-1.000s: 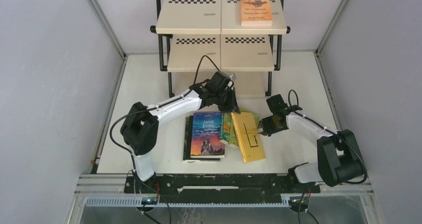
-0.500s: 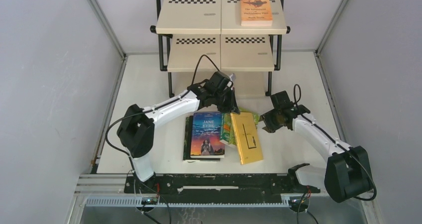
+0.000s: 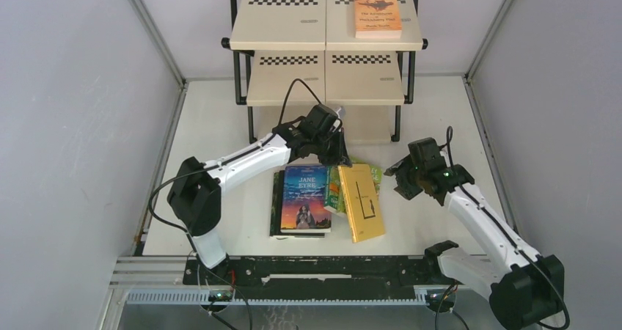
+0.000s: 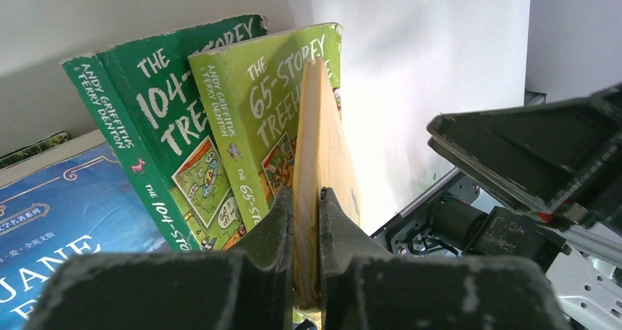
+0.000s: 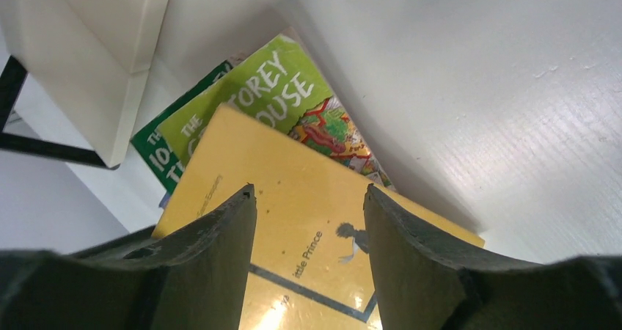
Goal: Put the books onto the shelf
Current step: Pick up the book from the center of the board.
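My left gripper (image 4: 306, 198) pinches the top edge of the yellow book (image 3: 361, 202), which hangs over the green books (image 3: 336, 191). My right gripper (image 3: 402, 183) is open beside it. Next, I think, comes a careful handover to my right gripper.

Looks like a robotics lab test cell: plain grey panel walls (image 3: 73, 125) boxing in a white tabletop (image 3: 213, 117), left arm (image 3: 246, 156) and right arm (image 3: 484, 220) bolted to a black base rail (image 3: 330, 268) on aluminium framing (image 3: 147, 273).

Orange book (image 3: 377, 12) flat on shelf (image 3: 286, 22) top tier, right corner | yellow book (image 3: 361, 202) overlapping green books (image 3: 336, 191), Jane Eyre (image 3: 305, 196) alongside, mid-table (image 3: 213, 125).
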You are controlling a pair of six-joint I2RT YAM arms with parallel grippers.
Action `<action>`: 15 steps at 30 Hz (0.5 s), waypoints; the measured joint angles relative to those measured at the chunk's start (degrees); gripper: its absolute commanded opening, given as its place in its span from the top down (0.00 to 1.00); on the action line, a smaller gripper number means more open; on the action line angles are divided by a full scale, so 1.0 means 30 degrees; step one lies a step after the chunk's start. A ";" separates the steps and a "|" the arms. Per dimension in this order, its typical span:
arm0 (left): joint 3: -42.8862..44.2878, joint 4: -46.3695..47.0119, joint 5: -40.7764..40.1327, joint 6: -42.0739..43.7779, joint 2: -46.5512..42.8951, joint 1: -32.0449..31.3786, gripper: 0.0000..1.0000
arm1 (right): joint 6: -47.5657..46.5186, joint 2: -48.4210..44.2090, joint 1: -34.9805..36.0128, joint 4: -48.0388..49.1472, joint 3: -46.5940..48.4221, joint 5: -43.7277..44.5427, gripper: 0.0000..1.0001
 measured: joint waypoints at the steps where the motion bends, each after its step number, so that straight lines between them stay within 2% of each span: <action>1: 0.0000 -0.0051 -0.0044 -0.0073 0.0000 0.0000 1.00 | -0.0029 -0.0248 0.0117 -0.0073 0.0000 0.0000 0.36; 15: 0.0051 -0.0663 -0.0787 -0.2339 0.0015 0.0415 1.00 | 0.0364 -0.6033 0.0918 -0.1137 -0.3315 -0.1297 0.37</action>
